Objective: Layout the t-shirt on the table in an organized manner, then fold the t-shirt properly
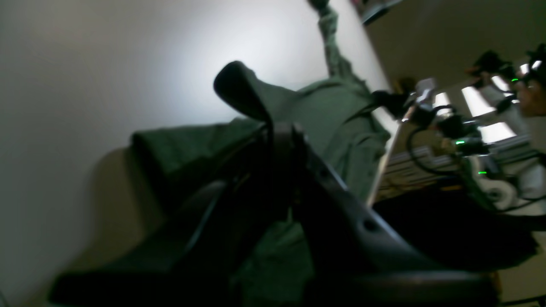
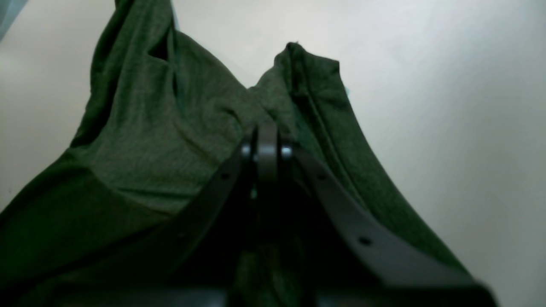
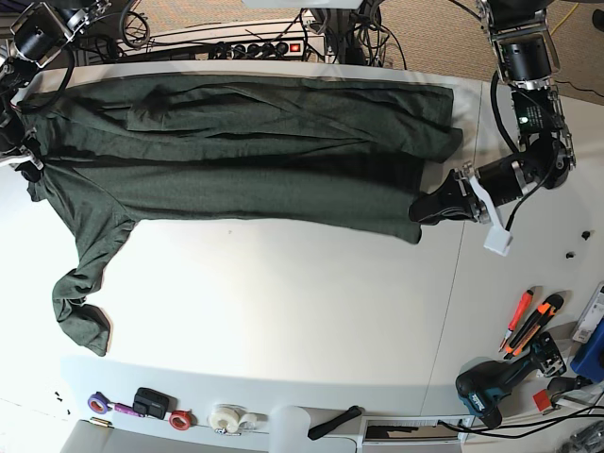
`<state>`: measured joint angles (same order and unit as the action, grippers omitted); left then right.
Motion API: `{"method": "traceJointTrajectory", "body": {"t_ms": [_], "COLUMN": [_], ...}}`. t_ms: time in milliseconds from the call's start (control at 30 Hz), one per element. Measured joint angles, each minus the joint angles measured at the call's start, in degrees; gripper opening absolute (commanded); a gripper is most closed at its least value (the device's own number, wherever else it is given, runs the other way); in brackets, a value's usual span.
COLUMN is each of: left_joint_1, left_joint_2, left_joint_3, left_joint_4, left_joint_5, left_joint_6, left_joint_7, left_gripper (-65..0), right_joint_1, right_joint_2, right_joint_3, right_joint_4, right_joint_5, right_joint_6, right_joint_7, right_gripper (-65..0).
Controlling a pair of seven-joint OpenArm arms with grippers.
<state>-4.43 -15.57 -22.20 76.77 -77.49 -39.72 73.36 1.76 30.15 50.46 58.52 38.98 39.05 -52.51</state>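
T-shirt point(image 3: 255, 160) is lying stretched across the far half of the desk point(image 3: 283, 311), running from 9 o'clock to 3 o'clock in the base view, dark green, with long creases along its length. One sleeve is trailing down toward 8 o'clock, ending in a crumpled cuff.

Left end effector point(image 3: 425, 209) is sitting at the shirt's 3 o'clock corner, jaws together and clamped on the fabric edge; the left wrist view is showing green cloth bunched around its dark fingers point(image 1: 239, 85).

Right end effector point(image 2: 266, 132) is pinching a fold of the shirt, jaws together, cloth rising in two peaks beyond it; in the base view it is lying at the 9 o'clock edge, mostly out of frame.

Tape rolls point(image 3: 226, 418) are lining the desk's 6 o'clock edge; a drill point(image 3: 491, 387) and cutters point(image 3: 528, 326) are resting at 4 o'clock.
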Motion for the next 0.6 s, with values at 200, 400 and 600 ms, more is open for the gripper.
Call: {"method": "traceJointTrajectory", "body": {"t_ms": [200,400,600], "left_joint_1": [0.0,-0.8,-3.9], "left_joint_2": [0.0,-2.1,-4.3], "left_joint_3": [0.0,-0.4,-2.3], "left_joint_4": [0.0,0.0,0.1], "left_joint_5": [0.6,-0.7,-1.2], "left_joint_6": [0.0,0.0,0.0], "left_joint_7": [-1.0,-6.4,-6.8], "left_gripper": [-39.4,-39.4,-39.4], "right_joint_1": [0.0,0.1,3.4], "right_joint_2": [0.0,0.2,0.2], "right_joint_3": [0.0,0.0,0.6], "right_joint_4": [0.0,0.0,0.0], "right_joint_5": [0.0,4.1,6.1], "right_joint_6": [0.0,0.0,0.0], "right_joint_7": [-1.2,2.8,3.4], "right_gripper": [-42.9,-42.9,-42.9]}}
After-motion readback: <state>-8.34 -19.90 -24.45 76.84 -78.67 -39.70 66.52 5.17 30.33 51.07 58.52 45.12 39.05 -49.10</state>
